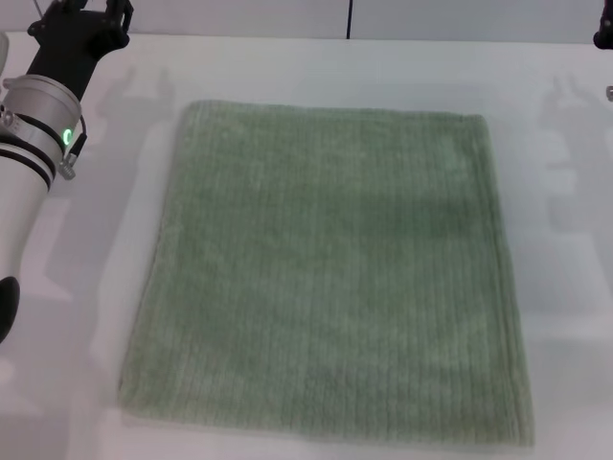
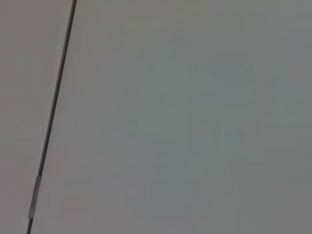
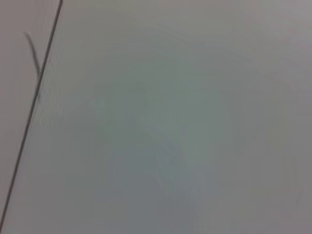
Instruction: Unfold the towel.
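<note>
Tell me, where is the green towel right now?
In the head view, the towel lies flat in the middle of the white table, between the left arm at the far left and the right arm's tip at the far right corner.

The towel [image 1: 330, 278] is matt sage-green terry cloth, soft and nubbly with fine ribbed lines and a stitched hem, lying on a smooth, matt white table [image 1: 565, 240], while the left arm [image 1: 29, 163] shows a smooth pale shell with matt black parts.
</note>
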